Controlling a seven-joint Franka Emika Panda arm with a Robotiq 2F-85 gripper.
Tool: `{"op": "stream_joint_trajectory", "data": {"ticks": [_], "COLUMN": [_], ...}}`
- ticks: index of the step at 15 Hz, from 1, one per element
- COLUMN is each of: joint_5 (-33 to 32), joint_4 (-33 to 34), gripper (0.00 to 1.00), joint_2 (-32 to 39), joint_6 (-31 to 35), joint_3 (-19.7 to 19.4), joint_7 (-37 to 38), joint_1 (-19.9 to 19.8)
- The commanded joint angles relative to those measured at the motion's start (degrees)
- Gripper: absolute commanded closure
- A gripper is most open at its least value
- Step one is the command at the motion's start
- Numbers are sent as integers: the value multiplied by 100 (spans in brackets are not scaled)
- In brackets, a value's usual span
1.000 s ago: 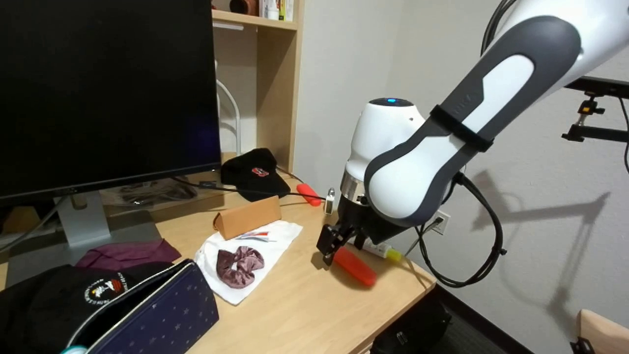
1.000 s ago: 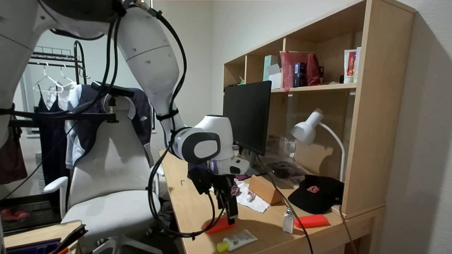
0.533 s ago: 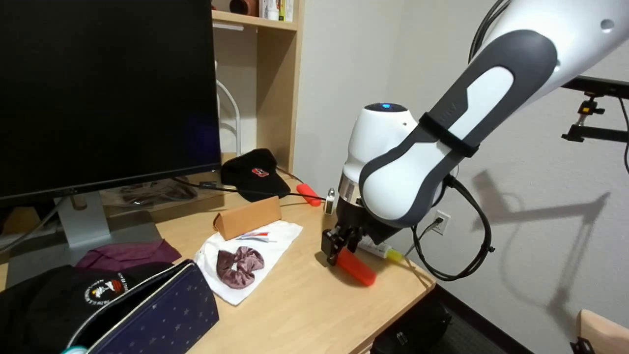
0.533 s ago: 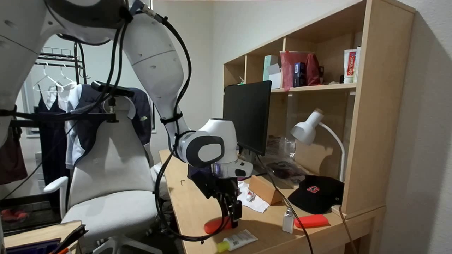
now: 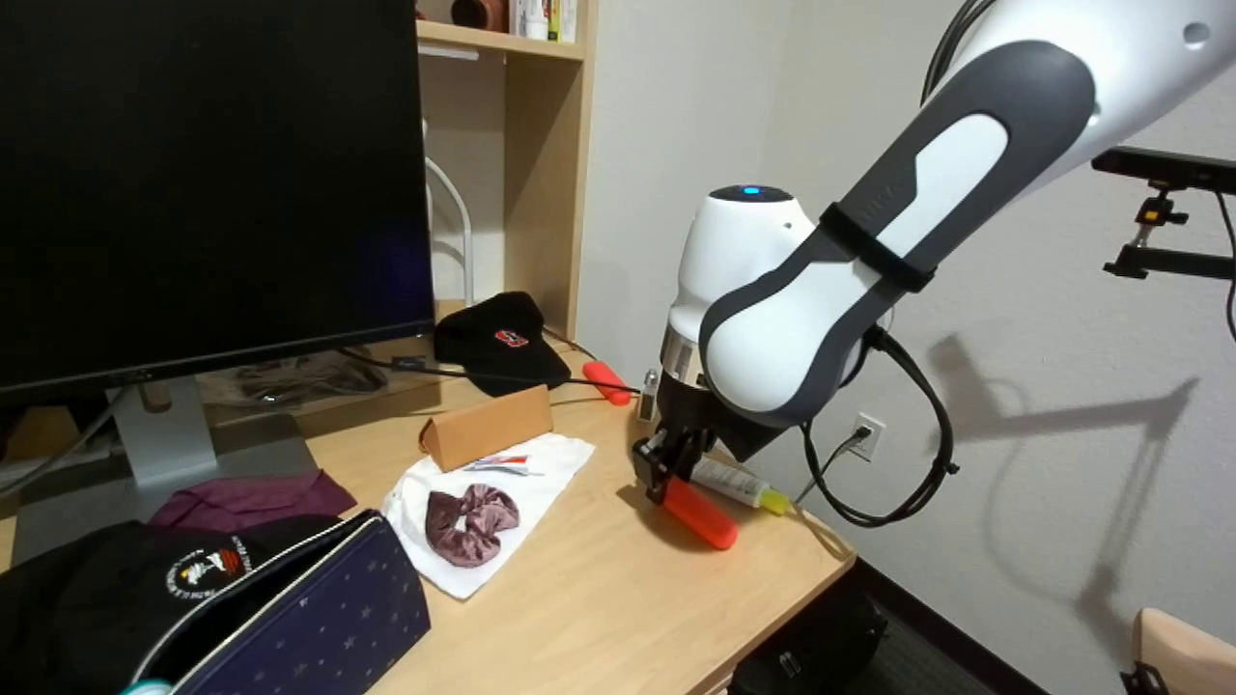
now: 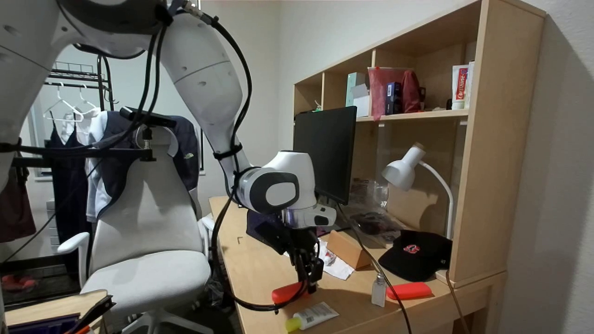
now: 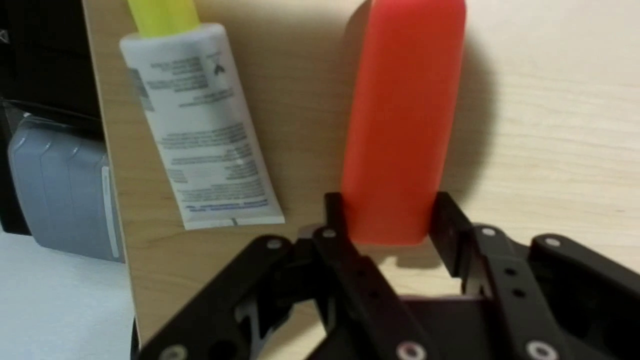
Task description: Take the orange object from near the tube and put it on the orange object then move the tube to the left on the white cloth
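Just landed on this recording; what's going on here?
A robot's gripper is closed on one end of an orange object; whether that is clear of the desk is hard to tell. The tube lies beside it, apart from it and not yet on the white cloth. The other orange object lies near the black cap, nothing on top.

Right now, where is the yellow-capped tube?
In the wrist view's left half, the tube lies on the desk beside the red-orange object held by the gripper.
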Motion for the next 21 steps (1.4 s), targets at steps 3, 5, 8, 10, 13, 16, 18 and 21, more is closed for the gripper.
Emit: {"op": "stream_joint_trajectory", "data": {"ticks": [3,5,8,10,13,16,18,21], "joint_5": [-533,-683,-648,-678,-680,-472,-438,-322], "joint_4": [654,994,1093,1219,1217,1438,1852,2739], "gripper": [80,80,55,55,55,80,80,80], "joint_2": [-353,-447,-404,-501,-516,-357,-94,499], "joint_6": [-1041,-1303,-1149,-1229,-1243,-1188,-1261,-1449], "joint_3": [-408,-468,-461,-484,-482,-436,-450,-453], "joint_7": [-187,-228,-110,-127,-127,-180,-245,-324], "joint_1": [149,72,34,15,18,-83,-133,-279]}}
